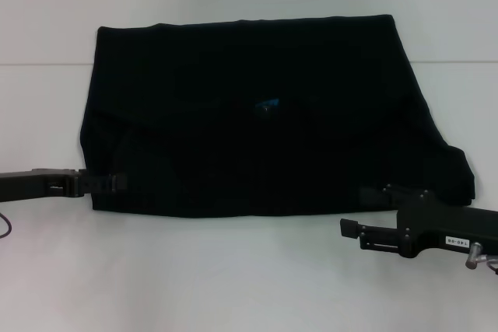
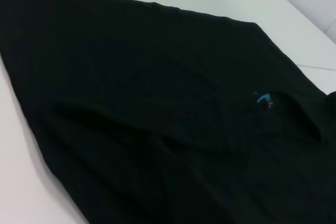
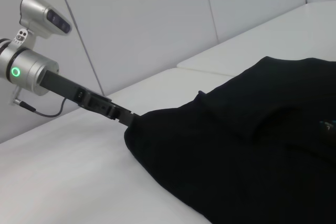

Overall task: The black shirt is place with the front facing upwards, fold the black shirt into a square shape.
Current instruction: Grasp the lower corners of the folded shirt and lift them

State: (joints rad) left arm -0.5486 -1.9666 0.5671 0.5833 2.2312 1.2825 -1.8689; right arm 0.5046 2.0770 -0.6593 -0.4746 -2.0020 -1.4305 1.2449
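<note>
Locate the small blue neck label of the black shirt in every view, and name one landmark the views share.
Head view: the blue neck label sits near the middle of the black shirt.
Left wrist view: the label is at the right, by the neckline.
Right wrist view: only a sliver of it shows at the right edge.
Shared landmark: the white table under the shirt.

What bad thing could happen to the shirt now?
1. The left gripper meets the black shirt right at its near-left edge, so that thin bit of cloth could slip away.
2. The right gripper is at the near-right edge, where a sleeve bulges out sideways; the fold might turn out lopsided instead of square.
</note>
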